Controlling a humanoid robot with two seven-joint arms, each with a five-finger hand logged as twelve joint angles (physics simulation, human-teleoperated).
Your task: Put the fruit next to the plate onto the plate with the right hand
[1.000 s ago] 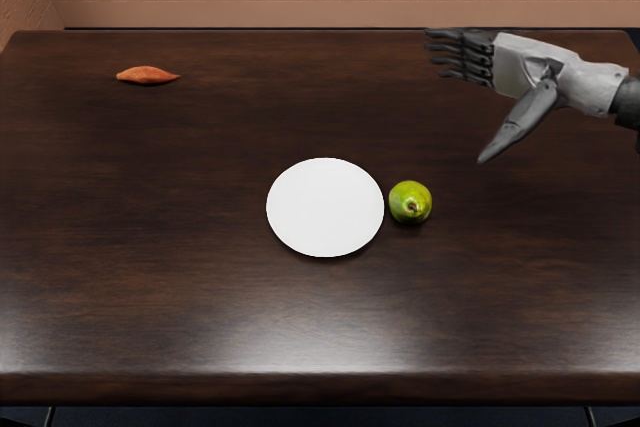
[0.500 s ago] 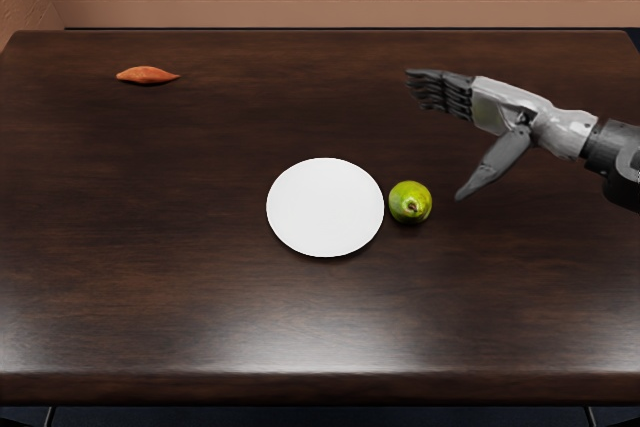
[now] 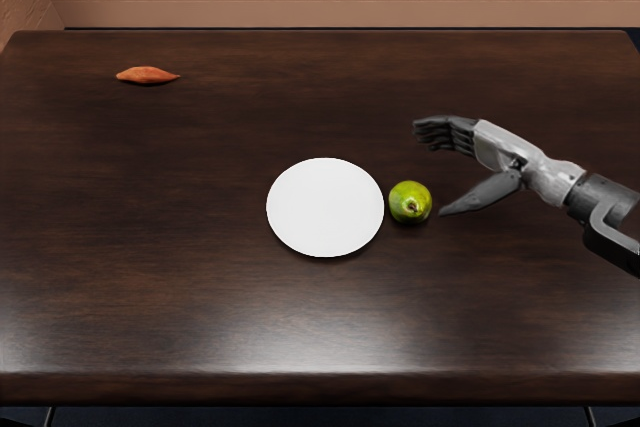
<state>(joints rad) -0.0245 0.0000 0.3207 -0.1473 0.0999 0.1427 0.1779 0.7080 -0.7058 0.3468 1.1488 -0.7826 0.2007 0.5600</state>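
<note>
The white plate (image 3: 325,209) lies bare, with the green fruit (image 3: 410,201) (seemingly a pear) just beside it. The right hand (image 3: 480,153) hovers near the fruit, fingers (image 3: 443,132) spread, holding nothing.

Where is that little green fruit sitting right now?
In the head view, the green pear sits on the dark table right of centre, close beside the white plate and its right rim, with the open right hand just to its right.
</note>
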